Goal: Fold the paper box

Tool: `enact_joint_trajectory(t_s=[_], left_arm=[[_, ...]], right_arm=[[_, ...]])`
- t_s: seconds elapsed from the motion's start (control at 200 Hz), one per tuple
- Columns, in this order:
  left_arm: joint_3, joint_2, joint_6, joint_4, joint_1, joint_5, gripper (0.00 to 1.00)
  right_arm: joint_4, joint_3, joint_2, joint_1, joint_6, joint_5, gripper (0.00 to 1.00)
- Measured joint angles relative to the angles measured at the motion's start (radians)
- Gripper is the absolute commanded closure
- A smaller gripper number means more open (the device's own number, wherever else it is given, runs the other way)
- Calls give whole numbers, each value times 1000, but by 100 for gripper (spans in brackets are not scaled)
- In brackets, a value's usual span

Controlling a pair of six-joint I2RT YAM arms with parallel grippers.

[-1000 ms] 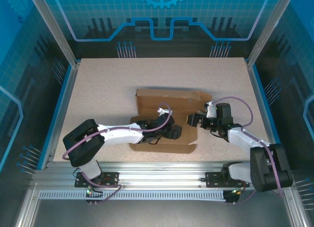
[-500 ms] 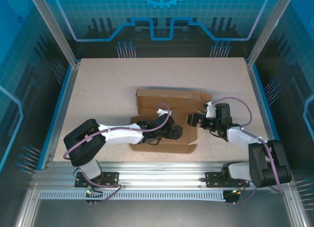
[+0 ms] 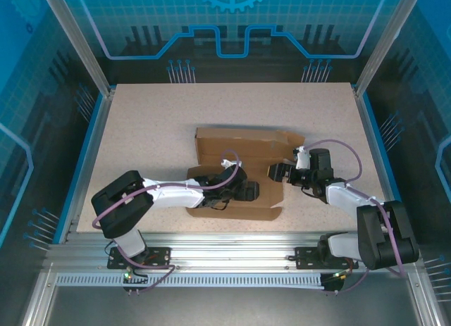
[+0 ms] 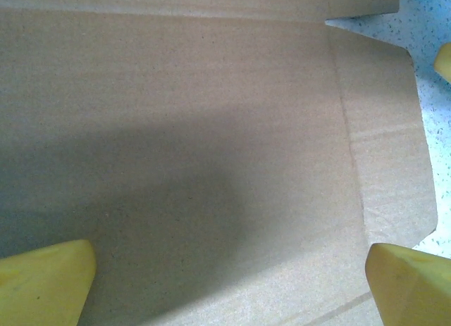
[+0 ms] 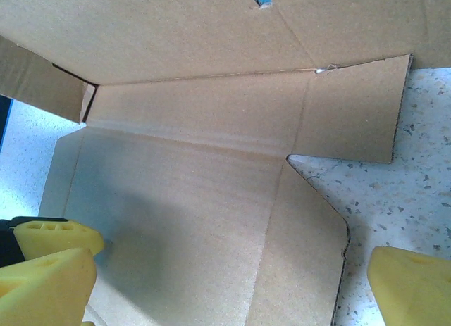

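The paper box (image 3: pixel 236 144) lies partly folded in the middle of the table, brown cardboard with its far wall raised and flaps spread at the right. My left gripper (image 3: pixel 251 191) is low over the box floor (image 4: pixel 197 129), open, its yellow fingertips (image 4: pixel 44 282) wide apart with nothing between them. From the right, my right gripper (image 3: pixel 273 172) hovers open over the right flap (image 5: pixel 303 255). One of its fingertips (image 5: pixel 412 284) is over bare table. Its other one is over the cardboard, close to a yellow finger of the left gripper (image 5: pixel 60 236).
The speckled table (image 3: pixel 148 129) has free room on all sides of the box. Blue rails and aluminium posts (image 3: pixel 95 122) edge it left and right. Both arm bases (image 3: pixel 141 255) sit on the metal rail at the near edge.
The left gripper has come down slightly over the box floor. The right gripper has stayed in place. Both stay open.
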Motion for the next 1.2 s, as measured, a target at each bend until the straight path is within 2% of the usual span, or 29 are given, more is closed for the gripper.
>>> enact_joint_trajectory(t_s=[0.505, 1.196], left_arm=[[0, 32, -78, 26, 15, 36, 1], [-13, 63, -134, 156, 21, 46, 1]], right_arm=[[49, 0, 70, 1, 41, 18, 0], [71, 12, 114, 13, 56, 46, 0]])
